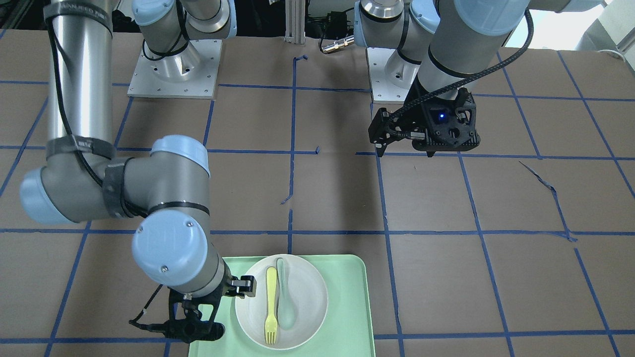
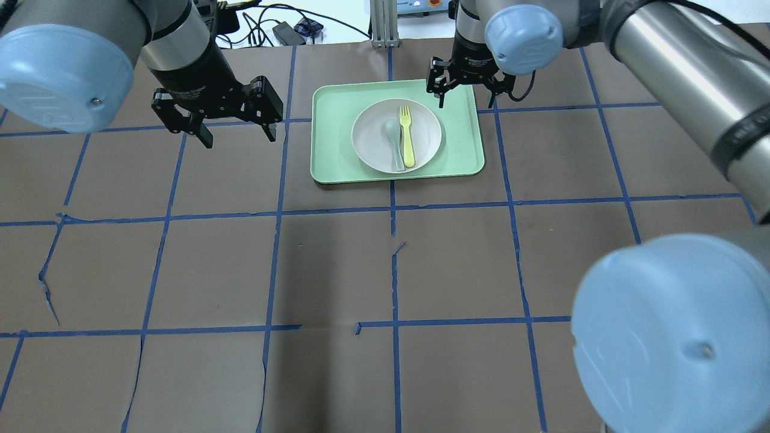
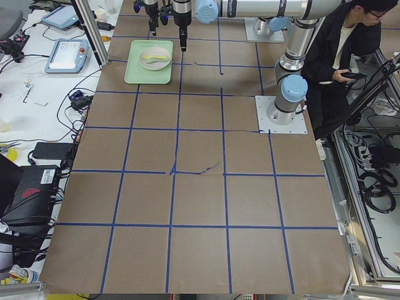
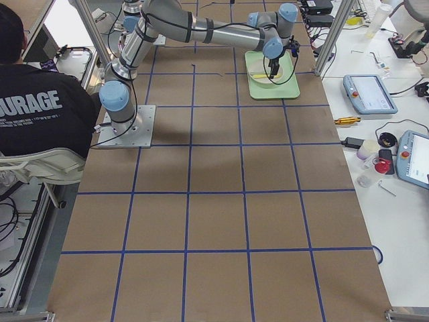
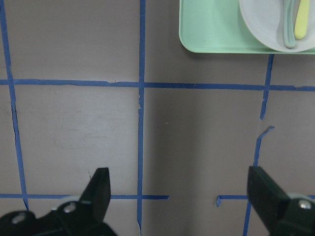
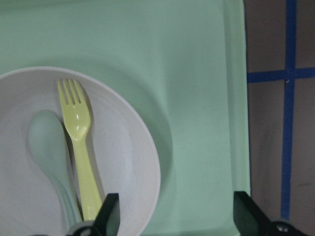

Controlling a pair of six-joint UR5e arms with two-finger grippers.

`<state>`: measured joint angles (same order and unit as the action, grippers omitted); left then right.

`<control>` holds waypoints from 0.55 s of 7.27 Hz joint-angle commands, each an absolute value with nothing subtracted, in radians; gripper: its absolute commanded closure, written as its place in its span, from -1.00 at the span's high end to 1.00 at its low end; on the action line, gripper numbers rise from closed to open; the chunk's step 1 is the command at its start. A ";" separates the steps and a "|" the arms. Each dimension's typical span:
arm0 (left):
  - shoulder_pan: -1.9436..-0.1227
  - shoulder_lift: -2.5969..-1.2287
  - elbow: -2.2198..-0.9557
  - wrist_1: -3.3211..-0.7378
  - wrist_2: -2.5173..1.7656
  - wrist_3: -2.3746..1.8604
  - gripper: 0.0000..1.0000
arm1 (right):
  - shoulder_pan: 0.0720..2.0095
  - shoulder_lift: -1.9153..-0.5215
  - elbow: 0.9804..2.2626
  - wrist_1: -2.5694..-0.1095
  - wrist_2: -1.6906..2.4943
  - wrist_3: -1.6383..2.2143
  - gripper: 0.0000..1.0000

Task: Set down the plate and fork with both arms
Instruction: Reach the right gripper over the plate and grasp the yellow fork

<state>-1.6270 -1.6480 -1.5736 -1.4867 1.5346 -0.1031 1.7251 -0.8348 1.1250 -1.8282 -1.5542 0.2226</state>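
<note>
The white plate (image 2: 424, 129) lies on a mint-green tray (image 2: 331, 150) at the table's far middle. The pale-yellow fork (image 2: 407, 135) lies in the plate beside a grey-green spoon (image 2: 394, 141). My right gripper (image 2: 467, 99) is open and empty, hovering over the tray's far right part just beside the plate. In the right wrist view the fork (image 6: 78, 142) and plate (image 6: 128, 162) sit left of the gap between the open jaws. My left gripper (image 2: 237, 133) is open and empty above bare table left of the tray. The left wrist view shows the tray's corner (image 5: 206, 29).
The table is covered in brown paper with a blue tape grid (image 2: 394, 210). Both arm bases (image 1: 173, 69) stand on the robot's side. An operator sits near the arm bases in the side views (image 3: 337, 62). Cables and devices lie beyond the far edge (image 2: 283, 30).
</note>
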 commanded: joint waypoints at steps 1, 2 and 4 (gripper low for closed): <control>-1.626 -1.641 -1.586 -1.482 1.534 -0.103 1.00 | 1.772 -0.769 1.092 -1.848 -1.555 0.264 -0.33; -1.626 -1.641 -1.586 -1.482 1.534 -0.103 1.00 | 1.790 -0.753 1.100 -1.885 -1.545 0.278 -0.40; -1.626 -1.643 -1.586 -1.480 1.534 -0.103 1.00 | 1.810 -0.750 1.101 -1.888 -1.543 0.293 -0.38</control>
